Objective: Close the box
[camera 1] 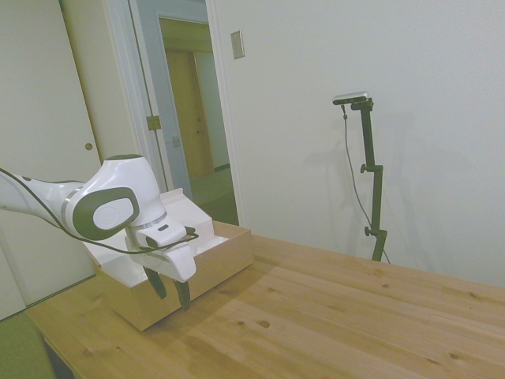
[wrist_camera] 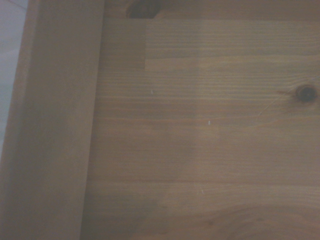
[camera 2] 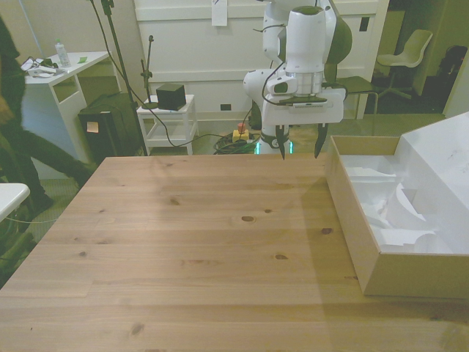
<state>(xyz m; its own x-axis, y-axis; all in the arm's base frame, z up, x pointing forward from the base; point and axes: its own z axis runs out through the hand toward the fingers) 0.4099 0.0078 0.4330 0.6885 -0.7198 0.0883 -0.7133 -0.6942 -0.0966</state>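
— Where does the box [camera 2: 381,275] sit?

— At the front view's right side of the wooden surface [camera 2: 198,242], lid [camera 2: 443,172] raised past its far wall, white lining and loose paper showing inside.

— And the pincer [camera 2: 300,145]?

— It hangs empty just beside the box's outer wall, fingers spread wide, above bare planks; the wrist view shows that tan wall [wrist_camera: 50,130] close by.

— How will it handle?

— Likely light, thin cardboard that flexes and slides; the lid's free top edge looks the best place to push.

— The room?

— Pale walls, an open door [camera 1: 193,110] in the side view, a white shelf cart [camera 2: 167,121] and a person's dark sleeve [camera 2: 11,66] beyond.
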